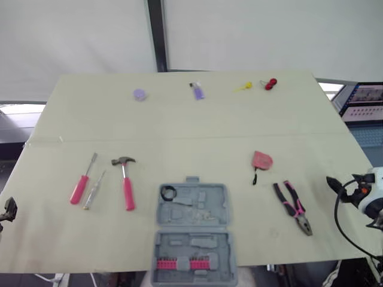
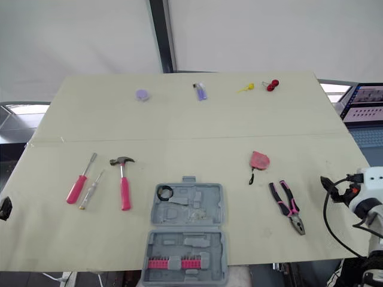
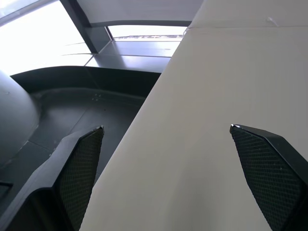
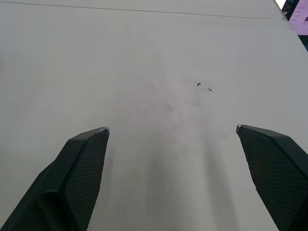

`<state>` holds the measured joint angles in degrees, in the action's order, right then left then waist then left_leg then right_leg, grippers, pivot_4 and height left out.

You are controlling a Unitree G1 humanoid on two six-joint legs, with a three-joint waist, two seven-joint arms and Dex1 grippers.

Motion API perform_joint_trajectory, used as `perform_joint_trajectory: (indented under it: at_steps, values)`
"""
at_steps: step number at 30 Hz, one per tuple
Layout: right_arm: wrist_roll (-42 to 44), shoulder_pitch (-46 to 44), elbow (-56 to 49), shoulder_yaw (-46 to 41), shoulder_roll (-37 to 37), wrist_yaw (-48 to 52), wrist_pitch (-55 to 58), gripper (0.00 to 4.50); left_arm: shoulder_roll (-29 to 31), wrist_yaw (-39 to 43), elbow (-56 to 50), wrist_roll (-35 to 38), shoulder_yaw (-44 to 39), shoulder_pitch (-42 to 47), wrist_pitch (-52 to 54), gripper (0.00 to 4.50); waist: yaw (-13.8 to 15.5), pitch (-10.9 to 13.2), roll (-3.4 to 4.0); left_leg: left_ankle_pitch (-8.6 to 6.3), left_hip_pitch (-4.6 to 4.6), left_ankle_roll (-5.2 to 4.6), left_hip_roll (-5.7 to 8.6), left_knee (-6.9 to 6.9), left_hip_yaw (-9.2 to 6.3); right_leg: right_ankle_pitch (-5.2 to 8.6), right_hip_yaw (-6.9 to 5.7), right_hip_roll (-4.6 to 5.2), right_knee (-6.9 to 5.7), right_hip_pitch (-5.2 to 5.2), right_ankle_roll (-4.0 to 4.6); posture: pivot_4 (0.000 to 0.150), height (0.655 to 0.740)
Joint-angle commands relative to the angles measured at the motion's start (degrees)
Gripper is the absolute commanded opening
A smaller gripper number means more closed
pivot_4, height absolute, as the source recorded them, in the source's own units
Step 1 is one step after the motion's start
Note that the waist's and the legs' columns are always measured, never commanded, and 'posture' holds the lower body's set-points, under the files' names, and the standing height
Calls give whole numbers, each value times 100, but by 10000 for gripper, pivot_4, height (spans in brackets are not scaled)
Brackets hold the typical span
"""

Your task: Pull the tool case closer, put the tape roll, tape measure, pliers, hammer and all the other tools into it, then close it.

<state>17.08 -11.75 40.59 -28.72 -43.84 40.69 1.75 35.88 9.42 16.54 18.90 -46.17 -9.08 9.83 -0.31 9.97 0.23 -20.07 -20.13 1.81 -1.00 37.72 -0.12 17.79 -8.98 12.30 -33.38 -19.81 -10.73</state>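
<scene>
The tool case (image 1: 215, 200) lay open at the middle of the near edge of the table (image 1: 179, 125), with its near half reaching the edge and, it seemed, a little over it. A black tape roll (image 1: 169, 192) sat in the far left corner of the case, and a row of pink bits (image 1: 182, 263) stood in the near half. To the left of the case lay the hammer (image 1: 125, 179), head away from the robot. Further left were a pink-handled screwdriver (image 1: 81, 182) and, just beside it, a smaller screwdriver (image 1: 94, 190). To the right of the case lay the red tape measure (image 1: 261, 160), a little farther than the case. Nearer and more to the right were the pliers (image 1: 293, 207), nose pointing to the near right. Along the far side of the table, well apart from the case, four small things lay in a line: a purple round piece (image 1: 139, 94), a small purple thing (image 1: 197, 91), a yellow thing (image 1: 243, 87) and a red thing (image 1: 270, 84). The left gripper (image 3: 166, 128) hung at the left edge of the table, with its jaws wide apart and nothing between them. The right gripper (image 4: 171, 129) was over bare table at the near right, beyond the pliers, and its jaws were also wide apart and empty.
</scene>
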Motion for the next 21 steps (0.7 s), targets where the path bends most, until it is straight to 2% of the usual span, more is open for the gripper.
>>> perform_joint_trajectory:
  at_steps: [1,4,7,10,12,14,17,21]
  values:
    - [55,-67,128,-140,-165,-54,-247,44770,26,-50,-13,-37,-67,28,-156,45000,-1,0,0,0,0,0,0,0,0,0,0,0,0,0,0,1500,7400]
    - [79,-207,181,-105,-191,-34,-265,44770,51,142,-78,32,64,149,-196,45000,-1,0,0,0,1,0,0,1,1,0,2,0,0,1,0,1500,7400]
    - [262,-181,-436,-24,-28,47,80,44770,-50,726,-660,379,391,294,-140,45000,21,0,0,0,0,1,0,3,0,0,1,0,-1,1,0,1500,7400]
    - [534,90,-1727,253,294,56,818,44770,-169,1745,-1782,850,1213,304,0,45000,38,0,0,0,-4,1,0,9,-2,-1,1,1,-2,2,1,1500,7400]
    - [678,330,-2823,549,505,-126,1475,44770,-25,2342,-2254,800,1889,395,8,45000,47,-2,2,1,-5,1,-2,15,-5,-1,0,0,-6,3,2,1500,7400]
    - [759,484,-3632,753,657,-347,2022,44770,115,2713,-2466,774,2301,555,76,45000,42,-3,5,1,-4,1,-2,16,-5,-2,1,0,-9,2,3,1500,7400]
    - [726,616,-5022,1289,1054,-1092,3069,44770,291,3488,-2700,665,3340,1317,145,45000,42,-1,11,0,-6,1,-1,15,-4,-2,1,-1,-10,-3,3,1500,7400]
    - [598,723,-5901,1634,1442,-1817,3898,44770,220,4108,-2601,507,4172,2021,52,45000,43,-2,12,0,-8,1,2,15,-4,-2,3,-1,-11,-5,3,1500,7400]
